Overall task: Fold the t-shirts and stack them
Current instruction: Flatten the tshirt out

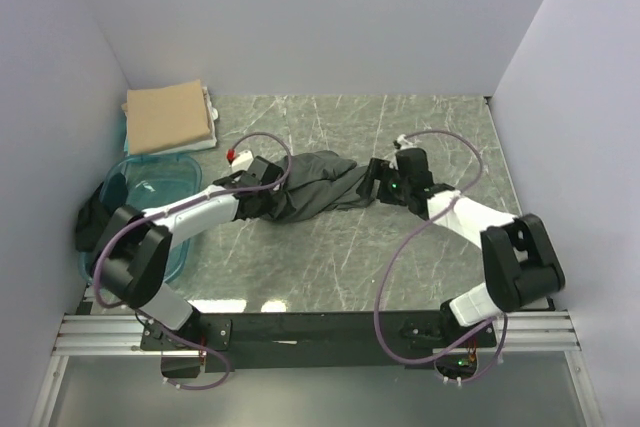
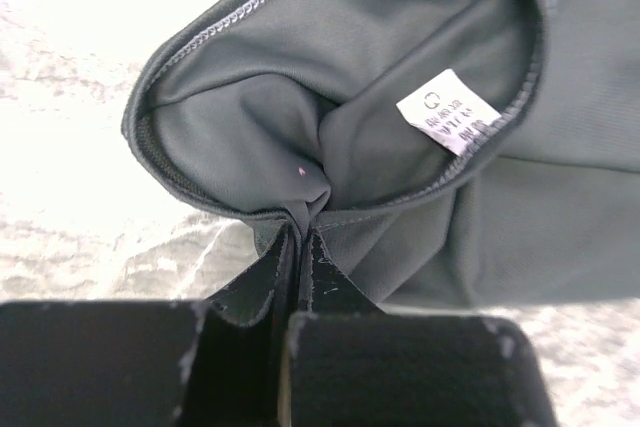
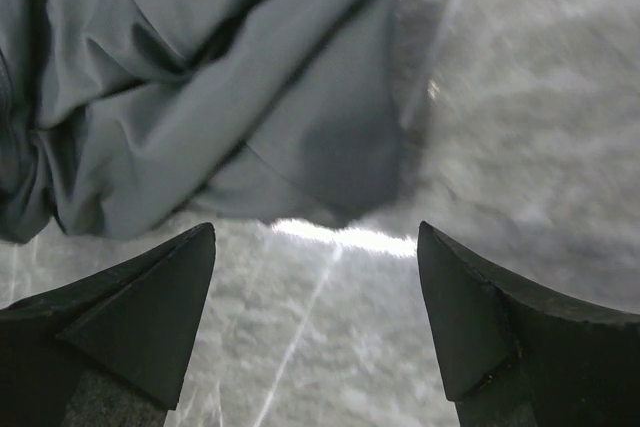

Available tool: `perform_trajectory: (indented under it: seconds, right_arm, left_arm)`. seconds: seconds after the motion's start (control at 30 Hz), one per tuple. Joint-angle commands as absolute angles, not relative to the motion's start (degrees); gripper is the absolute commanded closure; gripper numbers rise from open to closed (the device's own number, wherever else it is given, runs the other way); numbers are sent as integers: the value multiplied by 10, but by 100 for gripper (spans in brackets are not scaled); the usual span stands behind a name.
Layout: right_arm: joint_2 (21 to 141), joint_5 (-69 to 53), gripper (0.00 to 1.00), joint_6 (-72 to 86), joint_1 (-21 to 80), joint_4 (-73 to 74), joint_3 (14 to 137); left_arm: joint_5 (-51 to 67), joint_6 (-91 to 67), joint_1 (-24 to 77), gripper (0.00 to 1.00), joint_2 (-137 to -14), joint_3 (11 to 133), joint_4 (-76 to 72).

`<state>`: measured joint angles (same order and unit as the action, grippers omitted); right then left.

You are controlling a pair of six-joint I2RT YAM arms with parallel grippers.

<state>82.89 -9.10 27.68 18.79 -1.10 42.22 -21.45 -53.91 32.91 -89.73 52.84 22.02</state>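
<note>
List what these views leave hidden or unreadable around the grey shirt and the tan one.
- Left wrist view: print on the care label is too small and blurred to read.
- All views: the grey shirt is bunched, sleeves and hem buried in folds.
- Top view: cloth hides the fingers of the left hand, shut on the grey shirt.
- Top view: the tan shirt covers all but a white edge of what lies beneath.

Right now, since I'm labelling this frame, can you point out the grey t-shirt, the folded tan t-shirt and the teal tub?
grey t-shirt (image 1: 315, 187): top view, middle of the bunched cloth.
folded tan t-shirt (image 1: 170, 117): top view, centre of its upper face.
teal tub (image 1: 155, 187): top view, bare floor inside.
</note>
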Motion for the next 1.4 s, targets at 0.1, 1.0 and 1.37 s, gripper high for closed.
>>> perform_trajectory:
  seconds: [0.1, 1.0, 1.37]
  right_arm:
    - [913, -26, 18, 228, 216, 12, 508]
    - [631, 72, 100, 140, 244, 194, 605]
    - [457, 69, 100, 123, 260, 326, 718]
  left_arm:
    - [-241, -550, 324, 99, -815, 509, 214]
    - [-274, -526, 322, 99, -540, 611, 259]
    - [-221, -508, 323, 99, -413, 659, 212]
